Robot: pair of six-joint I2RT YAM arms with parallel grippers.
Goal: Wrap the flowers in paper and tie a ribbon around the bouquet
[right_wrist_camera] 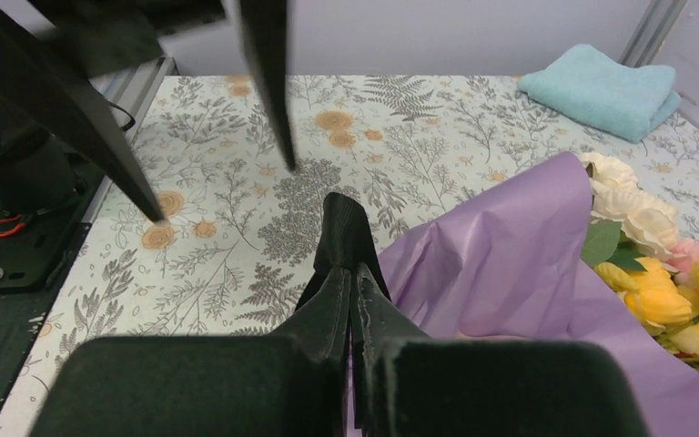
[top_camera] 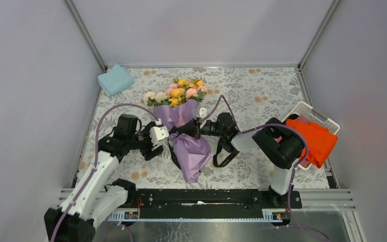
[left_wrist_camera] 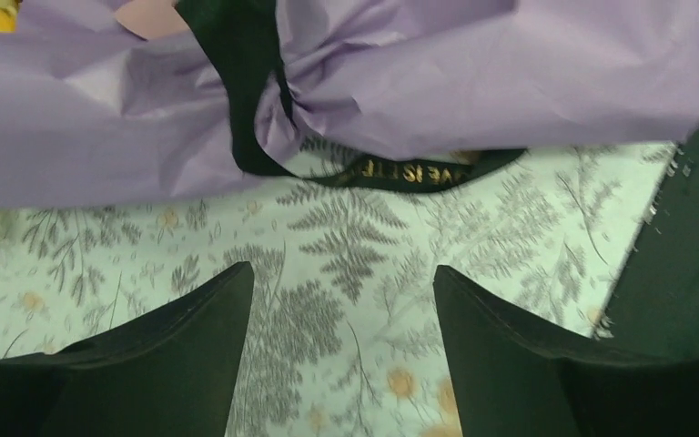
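The bouquet (top_camera: 186, 132) lies in the middle of the tabletop (top_camera: 262, 96), which has a cover with gray leaves and orange blooms printed on it. The flowers (top_camera: 179, 92) are yellow, pink and white with green leaves. They poke out at the far end. The paper (top_camera: 191, 151) is soft purple and crinkly. It is squeezed in tight at the middle, then puffs out and runs to a point at the near end.

The ribbon (left_wrist_camera: 410, 171) is black with little gold letters. It goes around the squeezed middle of the paper, and part of it lies flat on the tabletop under the wrap.

The left tool (left_wrist_camera: 344, 273) sits just left of the bouquet. Its two fingers are spread wide with nothing between them. The right tool (right_wrist_camera: 353, 271) is on the right side, fingers pressed together, pinching a strip of the ribbon that sticks up past the tips.

A folded blue cloth (top_camera: 115, 79) rests in the far left corner. An orange cloth (top_camera: 315, 138) sits in a white basket (top_camera: 307, 108) on the right.
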